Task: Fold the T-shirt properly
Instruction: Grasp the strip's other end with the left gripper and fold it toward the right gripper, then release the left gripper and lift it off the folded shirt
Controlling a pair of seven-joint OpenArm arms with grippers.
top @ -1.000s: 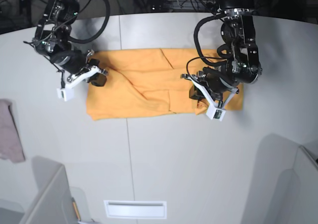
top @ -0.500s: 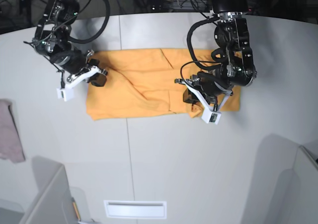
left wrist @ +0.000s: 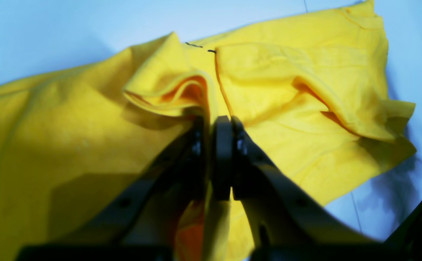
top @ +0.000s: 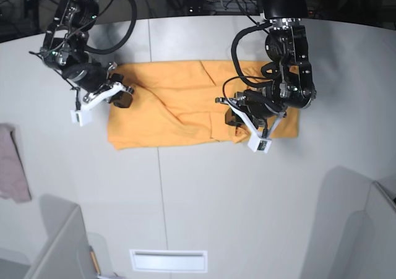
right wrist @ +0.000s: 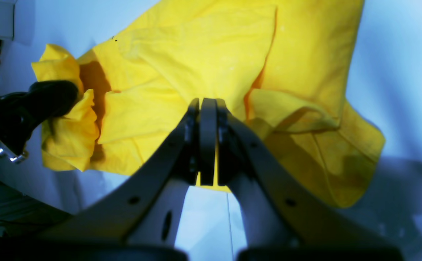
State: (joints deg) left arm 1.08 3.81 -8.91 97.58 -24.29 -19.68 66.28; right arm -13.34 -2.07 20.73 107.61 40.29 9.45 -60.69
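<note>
The orange-yellow T-shirt (top: pixel 173 106) lies on the white table as a wide, creased strip. My left gripper (top: pixel 233 118), on the right side of the base view, is shut on a raised fold of the shirt's right part. In the left wrist view its jaws (left wrist: pixel 216 121) pinch the cloth (left wrist: pixel 287 90) just below a thin black mark (left wrist: pixel 193 45). My right gripper (top: pixel 122 97) is at the shirt's left edge. In the right wrist view it (right wrist: pixel 207 103) is shut, with creases of the shirt (right wrist: pixel 196 54) running from its tips.
A small pinkish-grey cloth (top: pixel 12 164) hangs at the table's left edge. A white slotted plate (top: pixel 168 260) sits at the front edge. Grey partitions stand at the front left (top: pixel 59 242) and front right (top: pixel 352 229).
My left gripper has moved slightly leftward in the base view; the shirt's right end has stayed about where it was. The right arm has not moved.
</note>
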